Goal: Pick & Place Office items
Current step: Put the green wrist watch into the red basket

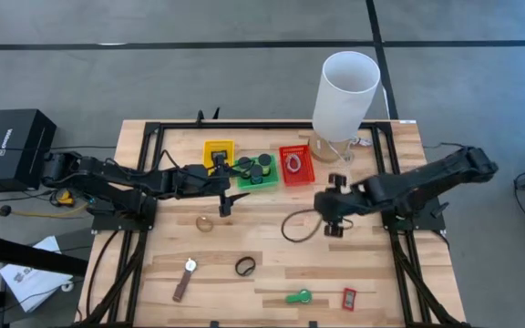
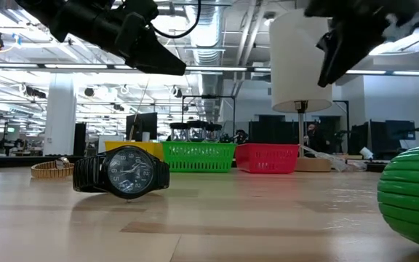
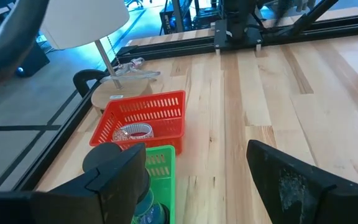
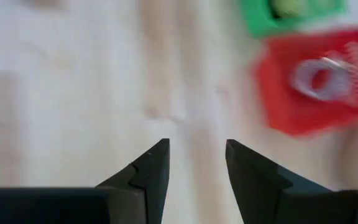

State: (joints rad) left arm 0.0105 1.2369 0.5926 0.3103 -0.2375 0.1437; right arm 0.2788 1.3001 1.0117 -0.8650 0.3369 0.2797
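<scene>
while both arms are held above the table, the black wristwatch [image 2: 122,173] is seen lying on the bare wood, dark dial facing out (expanding band curled behind). a green wristband [image 1: 299,296] and a red rectangle [image 1: 349,298] lie near the front edge. the left gripper [image 1: 224,205] is spread wide, empty; the right gripper [image 4: 196,163] is parted, gripping nothing.

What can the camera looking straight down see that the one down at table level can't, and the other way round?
Only the overhead view shows the small red rectangle, the brown strap and both whole arms, with the left tool and right tool open and holding nothing. Only the table-level view shows the watch's dial and the room behind. Both show the yellow tray, green tray, red tray and white cylinder.
</scene>
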